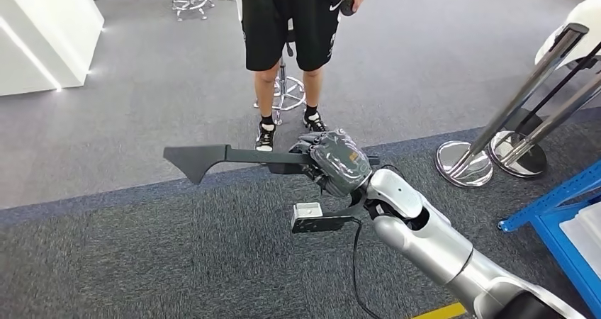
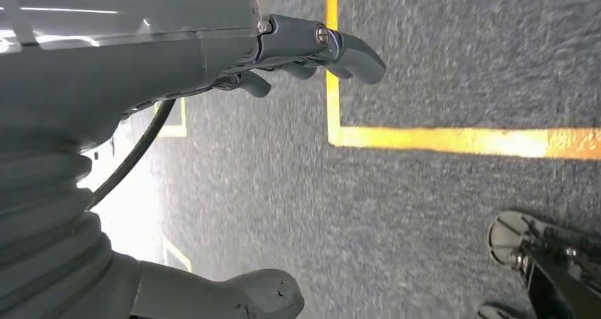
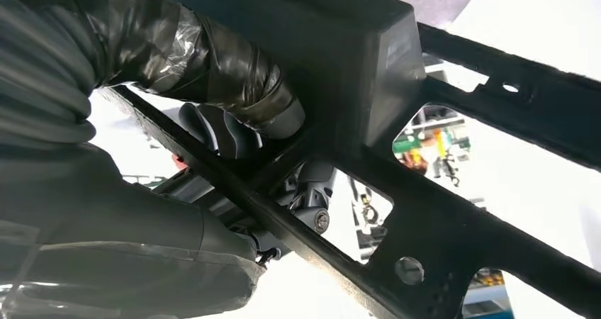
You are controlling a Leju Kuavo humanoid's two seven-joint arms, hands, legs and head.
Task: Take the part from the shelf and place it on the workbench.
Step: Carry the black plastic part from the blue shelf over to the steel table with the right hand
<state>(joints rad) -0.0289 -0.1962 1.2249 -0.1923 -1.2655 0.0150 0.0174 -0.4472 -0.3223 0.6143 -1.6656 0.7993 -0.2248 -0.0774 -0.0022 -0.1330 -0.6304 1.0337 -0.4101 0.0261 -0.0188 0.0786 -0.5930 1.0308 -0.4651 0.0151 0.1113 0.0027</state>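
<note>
Grey carpet covers the floor, darker underfoot and paler farther off, with yellow tape lines marked on it. From the lower right of the head view the robot's silver right arm reaches forward and up, and its right hand, wrapped in a grey cover, grips a long black part. This part is a flat, rigid bar that runs out level to the robot's left from the hand and widens to a pointed, wedge-like end; it hangs in the air above the carpet, touching nothing else. Seen close from the right wrist, the thumb and the darker fingers close around a thick block of the black frame, which has open cut-outs and small round holes. Beyond the hand a person in black shorts and black-and-white shoes stands facing the robot, with a stool's chrome base behind the legs. Two shiny metal posts on round bases lean at the right, near a blue metal frame, possibly a shelf, at the right edge. The left hand hangs over the carpet, its fingers and thumb well apart, holding nothing.
</note>
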